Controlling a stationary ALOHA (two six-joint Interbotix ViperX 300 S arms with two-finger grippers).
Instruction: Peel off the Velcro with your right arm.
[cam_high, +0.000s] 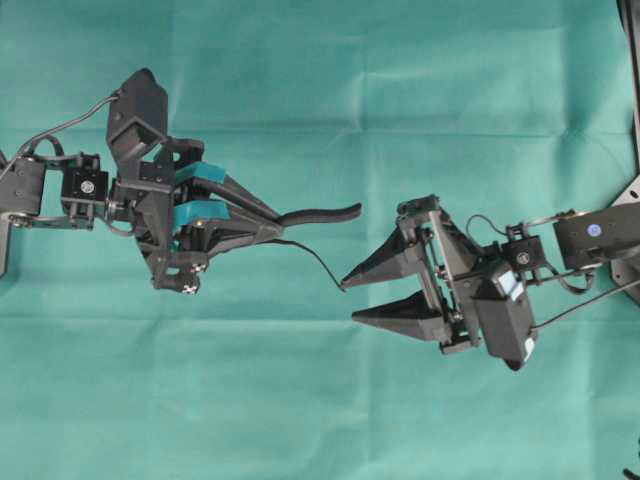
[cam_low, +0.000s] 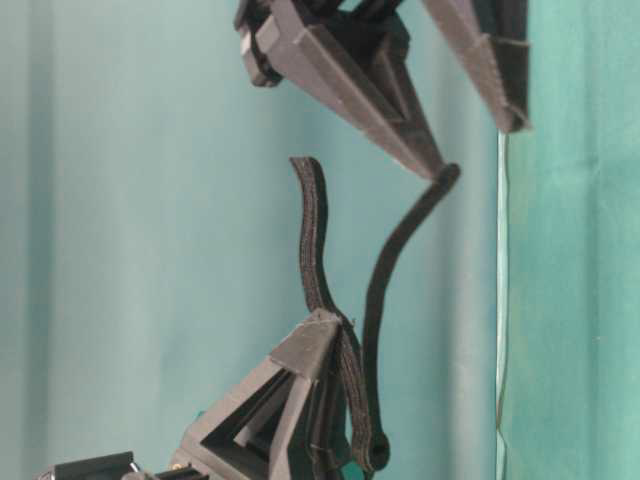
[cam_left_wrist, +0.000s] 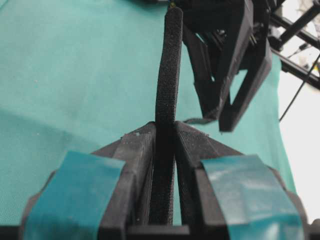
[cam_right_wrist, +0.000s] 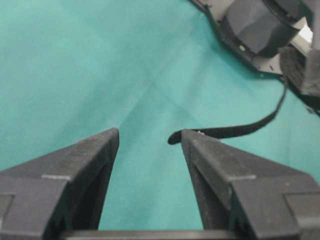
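Note:
The Velcro is split into two black layers. A thicker layer (cam_high: 325, 213) sticks out straight from my left gripper (cam_high: 272, 222), which is shut on the strip's base between its teal-taped fingers (cam_left_wrist: 75, 185). The thin layer (cam_high: 315, 258) curves away, and its rounded end (cam_right_wrist: 174, 137) rests against the tip of one plain black finger (cam_right_wrist: 215, 155) of the right arm. My right gripper (cam_high: 350, 300) stands open with nothing clamped between its fingers. In the table-level view both layers (cam_low: 312, 240) rise from the left gripper, and the thin one (cam_low: 390, 260) reaches that fingertip (cam_low: 430, 165).
A teal cloth (cam_high: 300, 400) covers the table under both arms. A black frame (cam_high: 630, 100) runs along the far right edge. The left arm's body (cam_right_wrist: 255, 25) shows at the top right of the right wrist view.

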